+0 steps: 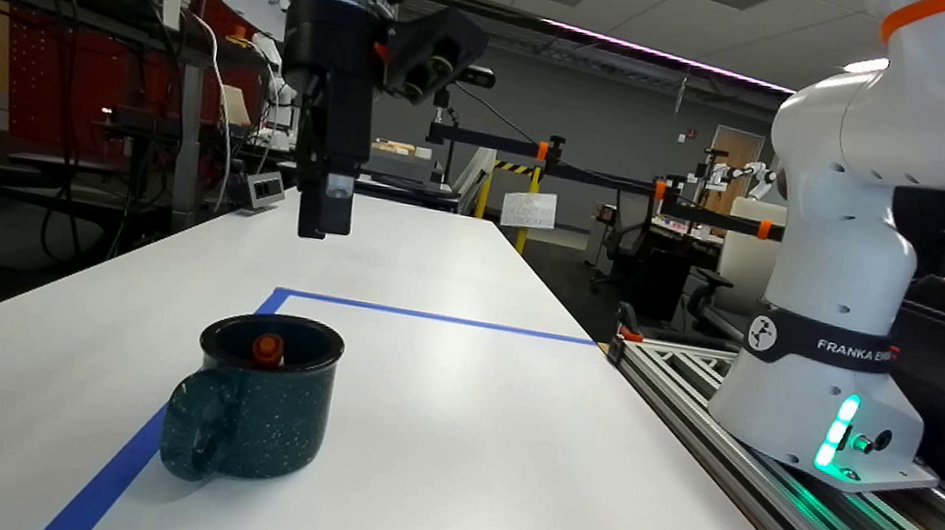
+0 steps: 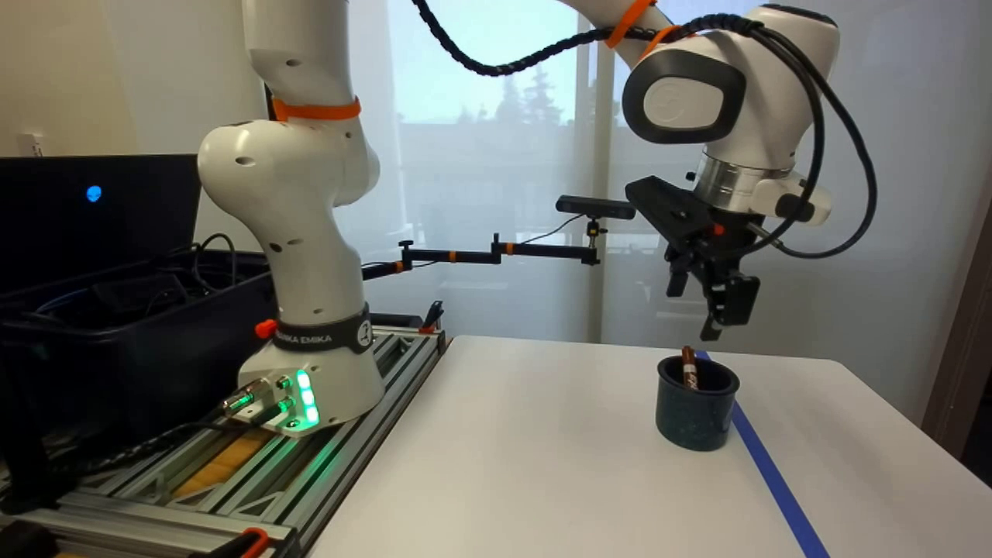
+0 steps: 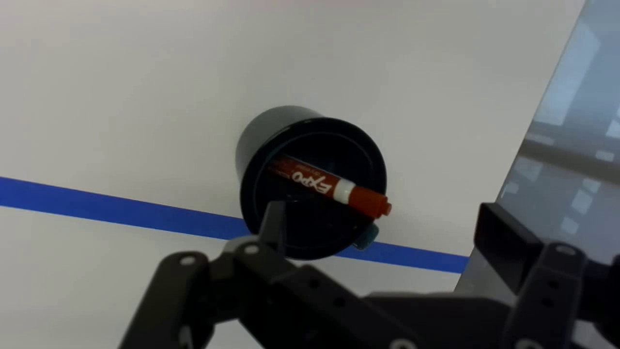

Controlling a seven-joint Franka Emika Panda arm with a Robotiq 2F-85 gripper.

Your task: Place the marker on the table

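The marker (image 2: 689,367) is propped in the mug (image 2: 695,421), at right on the table (image 2: 527,449) in an exterior view; pickup is apparently being readied, the spread pincer (image 3: 382,222) above to be lowered and tightened.

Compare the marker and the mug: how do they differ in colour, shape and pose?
The marker is orange-red with white lettering; the mug is dark teal with pale specks. The marker is slim; the mug is wide, with a handle. The marker leans inside the mug; the mug stands upright on the table. Neither is held.
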